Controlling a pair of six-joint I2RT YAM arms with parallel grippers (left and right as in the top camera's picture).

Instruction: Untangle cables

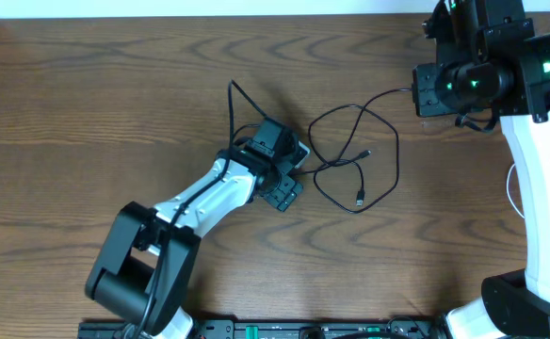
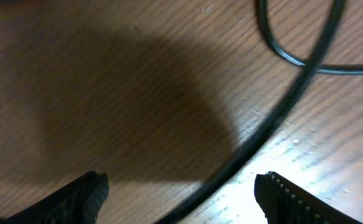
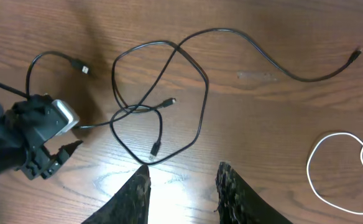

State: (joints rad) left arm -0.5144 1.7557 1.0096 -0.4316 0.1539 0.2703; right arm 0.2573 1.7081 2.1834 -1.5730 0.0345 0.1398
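Black cable [image 2: 281,103]: lies in loose crossing loops on the table [image 1: 115,94], passes between the wide-spread, released fingers of the left gripper [image 2: 181,183]. White cable [image 3: 309,165]: curls well apart, off to the right. Right gripper [image 3: 183,171]: hangs parted above the wood, grasping nothing

A dark brown wooden table [image 1: 115,104] with strong wavy grain fills nearly the whole overhead frame. A narrow white strip [image 1: 209,8] runs along the top edge beyond it. In both wrist views, a bright patch of reflected light [image 3: 178,179] gleams on the wood, at lower right in the left view and at lower centre in the right.
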